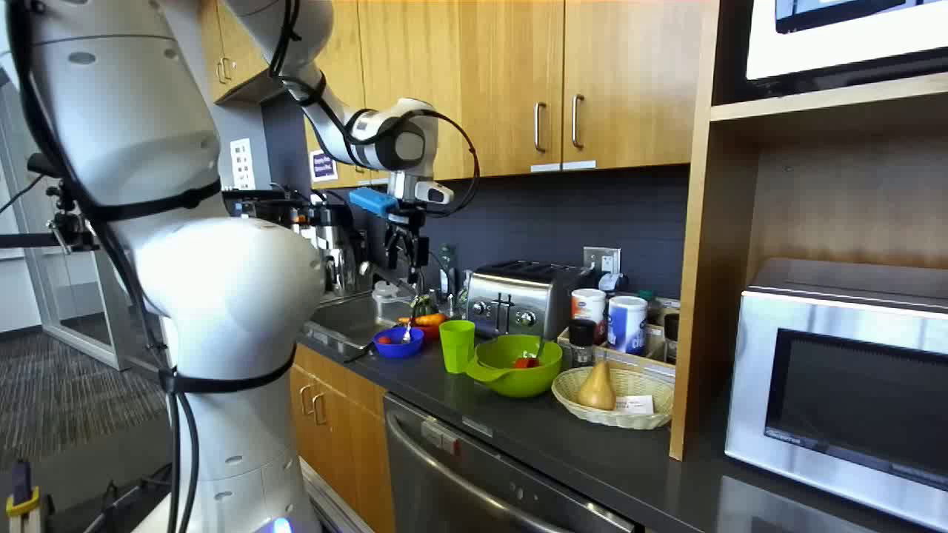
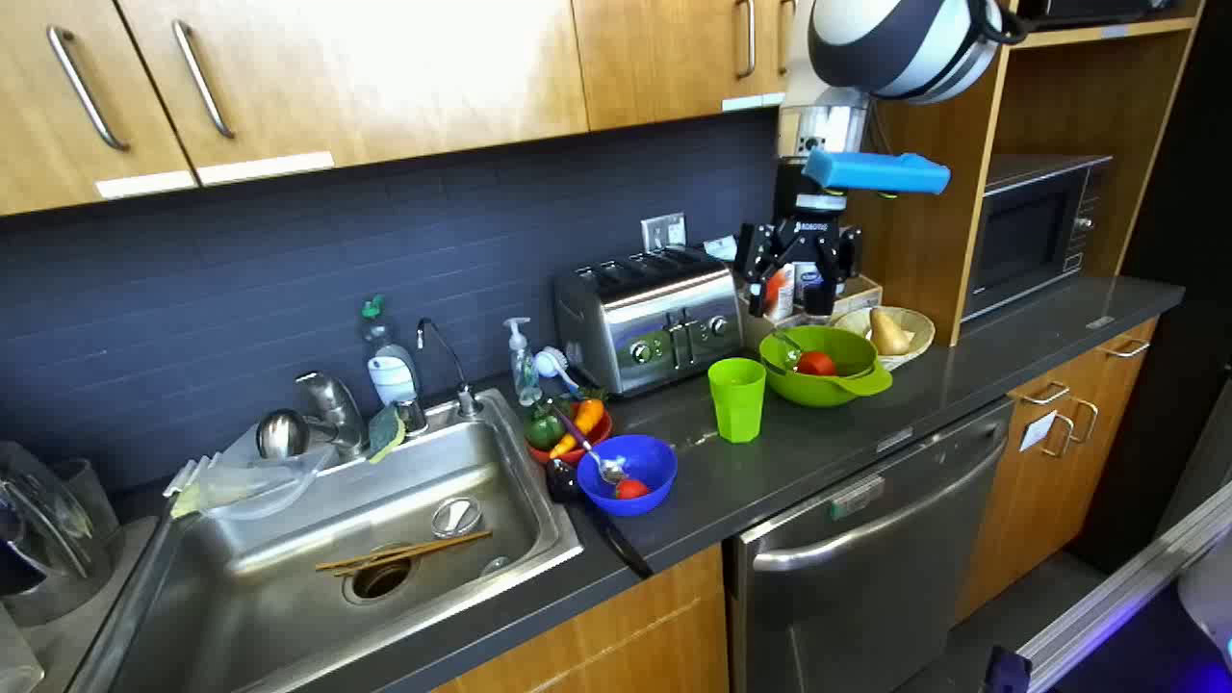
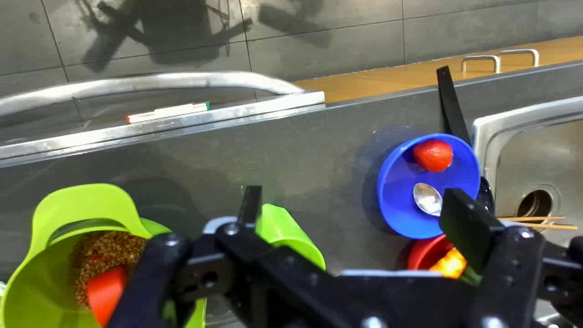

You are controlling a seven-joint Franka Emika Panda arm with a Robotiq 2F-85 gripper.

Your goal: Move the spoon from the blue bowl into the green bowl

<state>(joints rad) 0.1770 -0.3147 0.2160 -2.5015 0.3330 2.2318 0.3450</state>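
The blue bowl stands on the counter beside the sink; it also shows in the wrist view. The spoon rests in it with its purple handle leaning out over the red bowl; in the wrist view my finger hides the handle and only the metal spoon head shows. A red round item lies in the blue bowl too. The green bowl stands farther along the counter, holding a red item and brown grains. My gripper is open and empty, high above the counter, in both exterior views.
A lime-green cup stands between the two bowls. A red bowl of vegetables touches or nearly touches the blue bowl. A black utensil lies between blue bowl and sink. A toaster stands behind; a basket beyond.
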